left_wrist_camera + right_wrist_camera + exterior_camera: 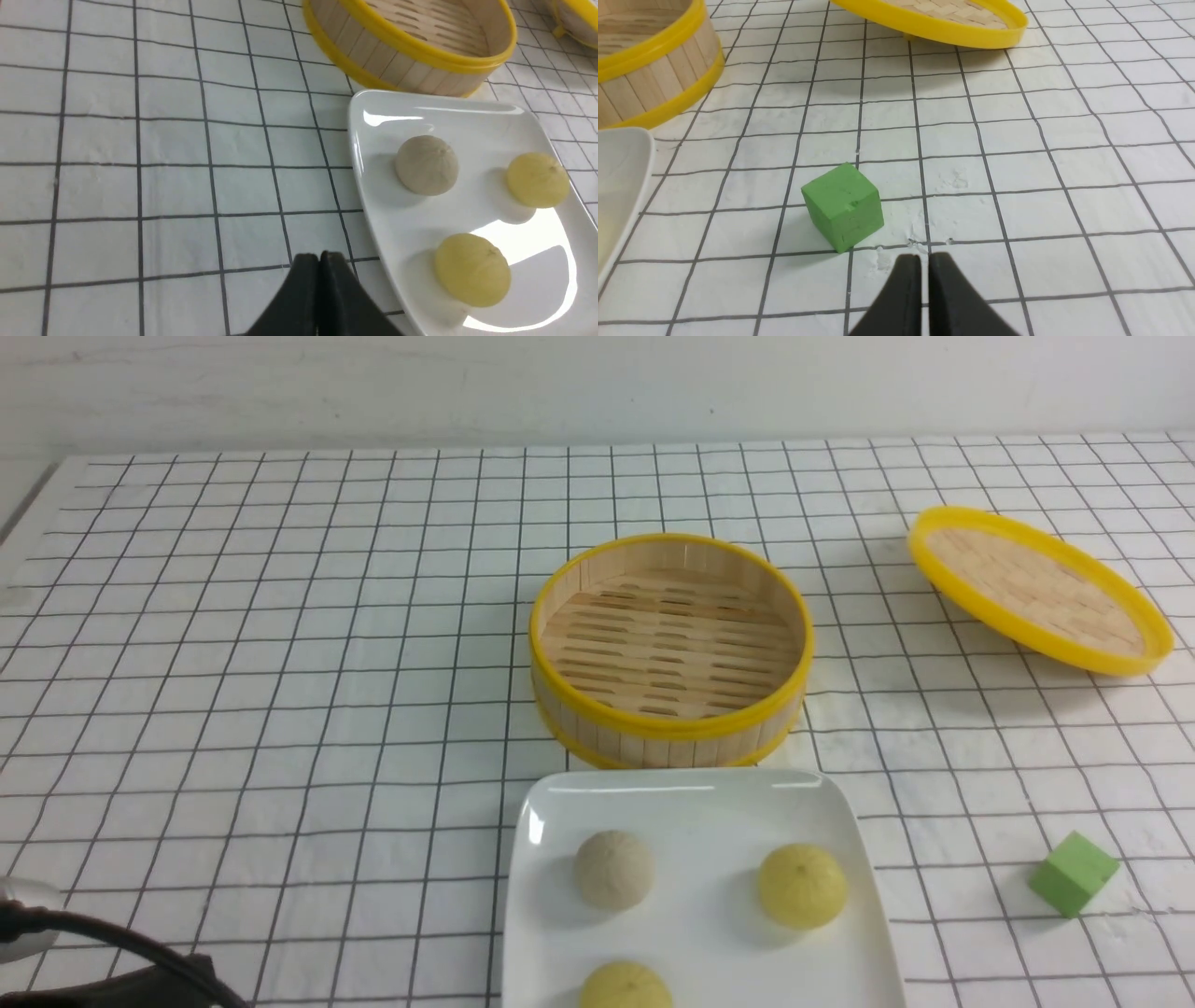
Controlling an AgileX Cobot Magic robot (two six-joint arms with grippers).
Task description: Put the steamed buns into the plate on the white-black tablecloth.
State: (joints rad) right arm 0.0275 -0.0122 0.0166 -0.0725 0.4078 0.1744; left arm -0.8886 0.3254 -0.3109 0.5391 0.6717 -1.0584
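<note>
Three steamed buns lie in the white square plate (pixel 560 896) on the white-black tablecloth (pixel 280 663): an off-white bun (pixel 613 869), a pale yellow bun (pixel 802 886) and another yellow bun (pixel 625 987) at the front edge. The left wrist view shows the plate (pixel 373 154) with the off-white bun (pixel 426 164) and two yellow buns (pixel 537 179) (pixel 472 269). My left gripper (pixel 319 255) is shut and empty, over the cloth well to the left of the plate. My right gripper (pixel 925 256) is shut and empty, over the cloth near the green cube.
An empty bamboo steamer basket (pixel 670 649) stands just behind the plate. Its yellow-rimmed lid (pixel 1039 588) lies tilted at the back right. A small green cube (pixel 1074 873) (pixel 844 205) sits right of the plate. Part of my left arm (pixel 112 971) shows at the front left corner.
</note>
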